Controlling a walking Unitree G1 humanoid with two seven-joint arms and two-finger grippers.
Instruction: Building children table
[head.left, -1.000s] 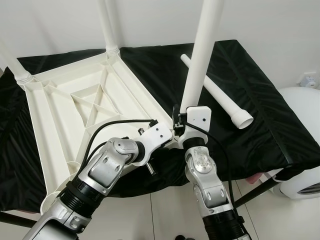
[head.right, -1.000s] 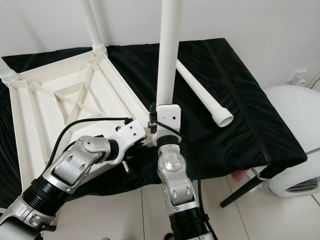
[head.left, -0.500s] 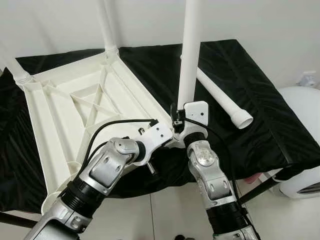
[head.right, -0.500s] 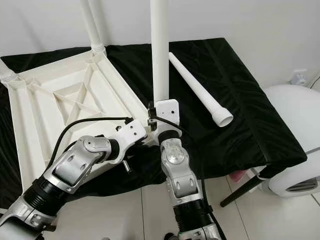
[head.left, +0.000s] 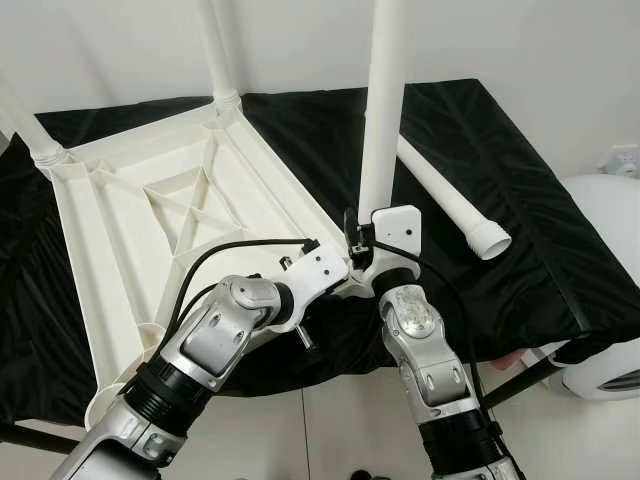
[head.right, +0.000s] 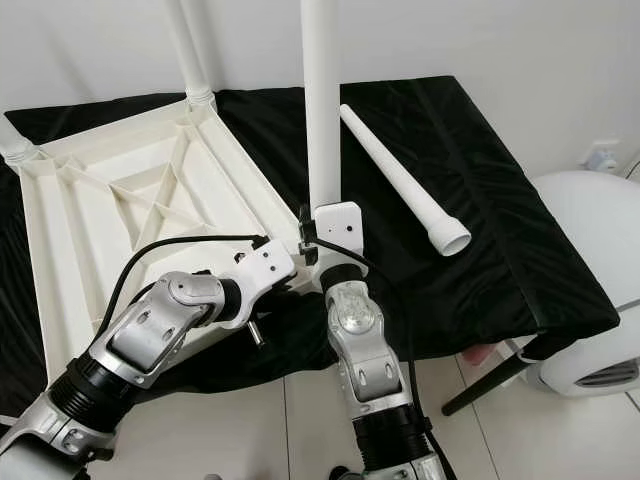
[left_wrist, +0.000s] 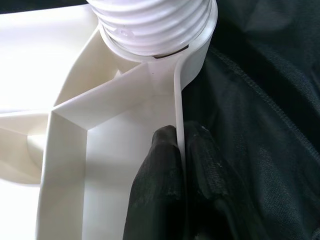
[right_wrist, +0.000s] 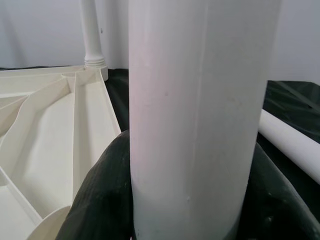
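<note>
An upturned white plastic tabletop (head.left: 150, 210) lies on the black cloth. Two white legs (head.left: 220, 50) (head.left: 25, 125) stand in its far corners. My right gripper (right_wrist: 192, 150) is shut on a third white leg (head.left: 382, 110), which stands upright over the near right corner. That leg's threaded end (left_wrist: 155, 20) sits in the corner socket. Just beside that corner, my left gripper (left_wrist: 180, 145) is shut on the thin rim of the tabletop, one finger on each side. A loose fourth leg (head.left: 440, 195) lies on the cloth to the right.
The black cloth (head.left: 520, 200) covers a work table whose front edge is by my arms. A white rounded appliance (head.left: 610, 290) stands on the floor at the right, next to a black metal table leg (head.left: 520, 375). A white wall runs behind.
The leg in my right gripper has swung from leaning right to standing upright over the corner socket. My left gripper has kept its hold on the rim.
</note>
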